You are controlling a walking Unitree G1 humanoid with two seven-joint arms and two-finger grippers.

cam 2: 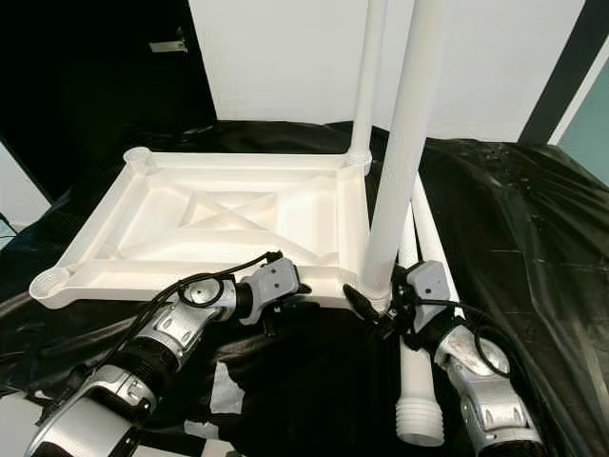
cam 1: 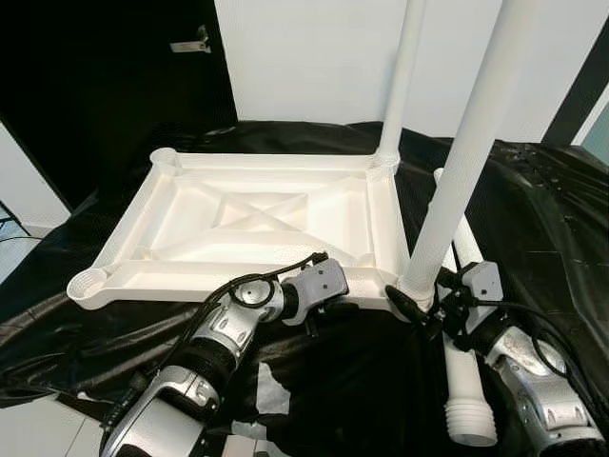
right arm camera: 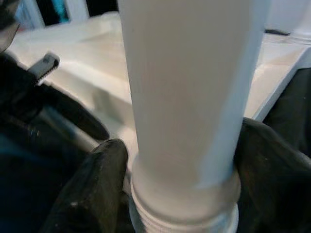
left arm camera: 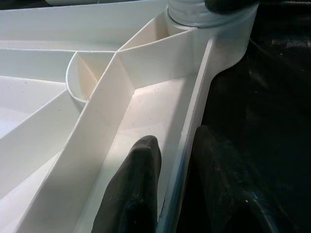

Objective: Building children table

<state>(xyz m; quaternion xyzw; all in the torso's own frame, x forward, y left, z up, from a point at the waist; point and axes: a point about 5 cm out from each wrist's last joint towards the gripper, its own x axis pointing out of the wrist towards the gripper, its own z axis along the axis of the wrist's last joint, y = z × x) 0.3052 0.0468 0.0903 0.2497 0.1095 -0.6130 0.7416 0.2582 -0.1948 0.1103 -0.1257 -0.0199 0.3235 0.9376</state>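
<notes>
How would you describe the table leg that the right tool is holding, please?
Find the upturned white tabletop on the black sheet. At its near right corner stands a white leg, gripped at its base by the right tool. The far leg stands ungripped, and the two spare legs lie flat.

Head pair: high, looking forward and down over the upturned white tabletop (cam 1: 257, 214) at frame centre, same scene, slightly offset sideways. Left wrist: very near, aimed along the tabletop's rim toward the corner socket (left arm camera: 214, 19) at upper right. Right wrist: pressed close to the upright leg (right arm camera: 189, 97), frame centre.
</notes>
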